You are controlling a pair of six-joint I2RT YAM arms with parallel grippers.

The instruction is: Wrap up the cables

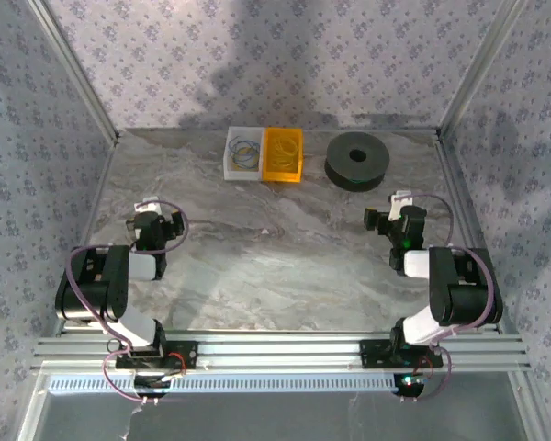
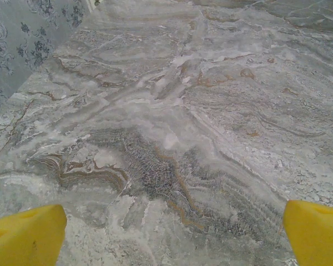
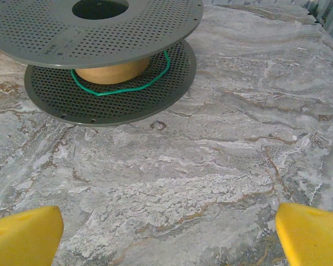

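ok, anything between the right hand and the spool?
Nothing. In the right wrist view, bare marble table runs from the open right hand up to the spool. The top external view shows the same empty stretch.

Along the far edge of the table (image 1: 285, 266) two trays are set side by side, touching: the left tray (image 1: 241, 175), in which the cables (image 1: 243, 150) are coiled, and the right tray (image 1: 282, 176). To the right of them, a little apart, the spool (image 1: 357, 161) is laid flat on the table, one flange on the surface and the other above it; a wire loop (image 3: 122, 88) is laid around the hub, on the lower flange. The left gripper (image 1: 156, 223) is held over the left side of the table, well before the trays; the right gripper (image 1: 392, 219) is held over the right side, near the spool and before it
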